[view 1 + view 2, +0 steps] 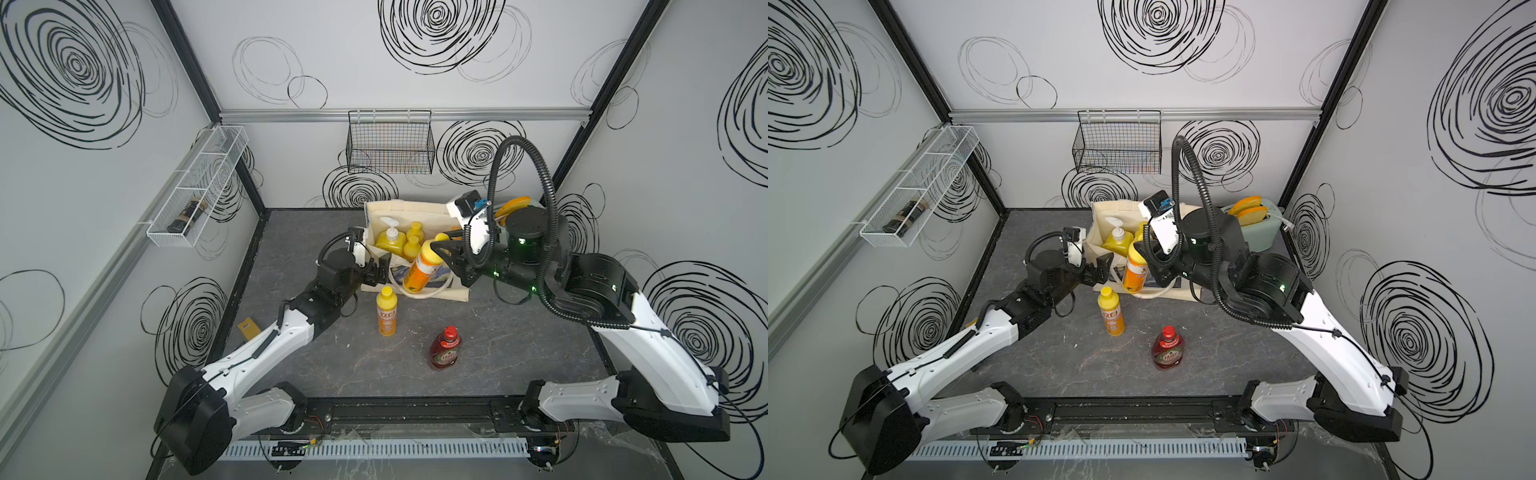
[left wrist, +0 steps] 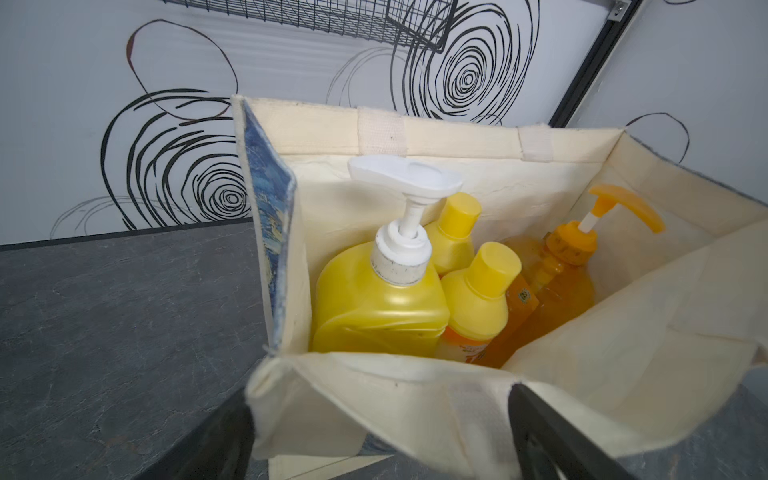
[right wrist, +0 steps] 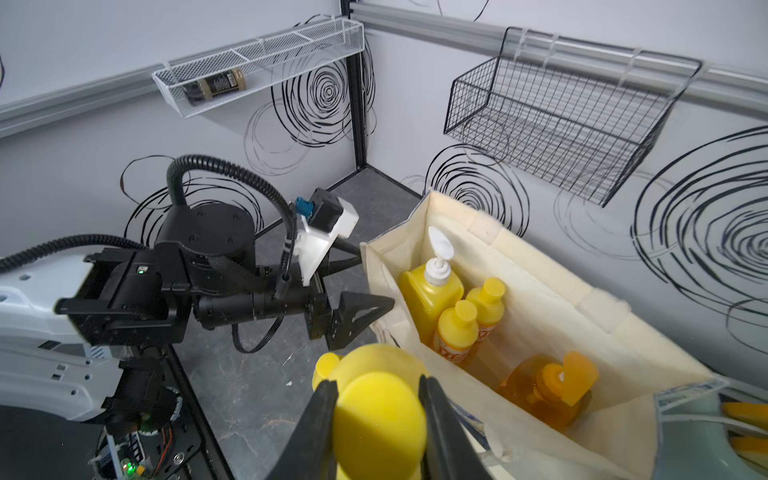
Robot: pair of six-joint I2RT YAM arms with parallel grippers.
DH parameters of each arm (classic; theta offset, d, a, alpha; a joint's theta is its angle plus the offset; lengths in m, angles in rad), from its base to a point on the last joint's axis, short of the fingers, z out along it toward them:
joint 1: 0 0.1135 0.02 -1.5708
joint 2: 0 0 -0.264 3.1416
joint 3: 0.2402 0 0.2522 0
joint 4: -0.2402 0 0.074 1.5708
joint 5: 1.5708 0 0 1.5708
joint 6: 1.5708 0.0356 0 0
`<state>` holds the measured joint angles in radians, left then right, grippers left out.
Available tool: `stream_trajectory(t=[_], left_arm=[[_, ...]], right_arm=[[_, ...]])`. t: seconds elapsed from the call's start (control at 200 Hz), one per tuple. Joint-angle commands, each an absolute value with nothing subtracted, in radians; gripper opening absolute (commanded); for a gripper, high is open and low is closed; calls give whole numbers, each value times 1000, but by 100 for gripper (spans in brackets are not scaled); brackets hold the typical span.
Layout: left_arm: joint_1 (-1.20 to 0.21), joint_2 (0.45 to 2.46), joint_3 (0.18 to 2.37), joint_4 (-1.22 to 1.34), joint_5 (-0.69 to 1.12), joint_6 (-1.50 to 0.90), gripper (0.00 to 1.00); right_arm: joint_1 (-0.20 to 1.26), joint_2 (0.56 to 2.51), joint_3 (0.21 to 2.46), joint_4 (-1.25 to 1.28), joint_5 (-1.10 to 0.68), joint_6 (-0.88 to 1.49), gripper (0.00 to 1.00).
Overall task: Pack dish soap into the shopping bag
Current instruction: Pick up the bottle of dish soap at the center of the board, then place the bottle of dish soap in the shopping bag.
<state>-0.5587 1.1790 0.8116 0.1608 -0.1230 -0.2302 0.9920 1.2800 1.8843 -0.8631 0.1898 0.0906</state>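
My right gripper [image 3: 378, 384] pinches the yellow cap of a small yellow bottle [image 1: 419, 270] with an orange label. The bottle hangs tilted over the near edge of the shopping bag [image 2: 457, 137], a cream cloth bag with a blue picture outside. Inside are a white-pump bottle [image 2: 374, 299], two little yellow bottles [image 2: 478, 299] and an orange pump bottle [image 2: 557, 291]. My left gripper [image 1: 380, 269] is wide open at the bag's near edge. On the table [image 1: 519, 332] stand another yellow bottle [image 1: 385, 313] and a red Fairy bottle [image 1: 445, 349]. The white wire shelf [image 1: 195, 187] holds a dark jar [image 1: 187, 214].
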Motion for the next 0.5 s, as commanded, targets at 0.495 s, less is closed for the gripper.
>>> stream_trajectory(t=[0.495], left_arm=[[-601, 1221, 817, 196, -178, -168, 96]], right_arm=[[671, 1446, 2097, -680, 166, -8, 0]])
